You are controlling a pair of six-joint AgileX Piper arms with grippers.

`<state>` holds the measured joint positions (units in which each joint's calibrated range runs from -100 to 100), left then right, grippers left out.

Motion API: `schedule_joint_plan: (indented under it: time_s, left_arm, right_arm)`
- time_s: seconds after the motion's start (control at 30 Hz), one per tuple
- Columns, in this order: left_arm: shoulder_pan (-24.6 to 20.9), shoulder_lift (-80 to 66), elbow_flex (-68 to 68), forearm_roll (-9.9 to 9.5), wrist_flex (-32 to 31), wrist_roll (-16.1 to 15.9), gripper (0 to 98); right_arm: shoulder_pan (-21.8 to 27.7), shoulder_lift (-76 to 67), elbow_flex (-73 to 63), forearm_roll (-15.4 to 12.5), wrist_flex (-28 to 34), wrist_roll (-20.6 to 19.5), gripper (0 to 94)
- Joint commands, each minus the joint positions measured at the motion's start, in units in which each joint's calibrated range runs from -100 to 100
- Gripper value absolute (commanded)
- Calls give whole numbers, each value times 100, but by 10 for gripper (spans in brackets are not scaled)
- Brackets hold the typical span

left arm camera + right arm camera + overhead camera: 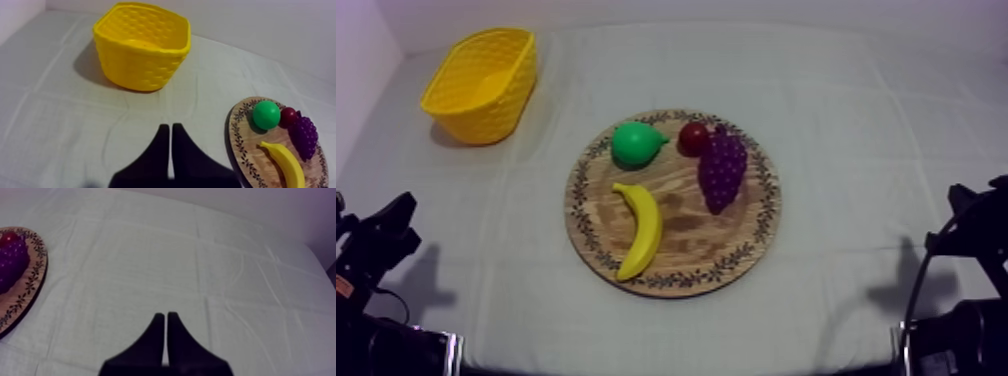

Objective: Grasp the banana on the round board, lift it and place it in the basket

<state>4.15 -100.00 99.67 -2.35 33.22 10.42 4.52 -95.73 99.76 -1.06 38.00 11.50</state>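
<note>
Both idle: left gripper [167,126] and right gripper [165,314] are clenched on nothing. Banana [642,228] lies on the board [741,235], apart from the pear [636,143]. Basket [486,112] sits far left, so use the left arm: open wide, grip the banana mid-body, across its width.

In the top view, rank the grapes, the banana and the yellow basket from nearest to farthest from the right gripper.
From the right gripper, at that view's right:
1. Grapes, right side of the board.
2. Banana, board's left side.
3. Yellow basket, far left corner.
</note>
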Motion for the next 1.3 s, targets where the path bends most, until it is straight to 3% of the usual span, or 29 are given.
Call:
schedule_joint_plan:
  time_s: [0.0,0.6,0.9,1.27]
  left_arm:
    - [30,0,-1,3,1,-4,1]
    - [30,0,-1,3,1,-276,1]
    - [30,0,-1,3,1,-168,1]
    - [-22,17,8,16,-18,-253,4]
  right_arm:
    - [0,-2,2,1,-2,0,3]
    - [0,-2,2,1,-2,0,3]
    - [0,-2,2,1,-2,0,3]
    - [0,-2,2,1,-2,0,3]
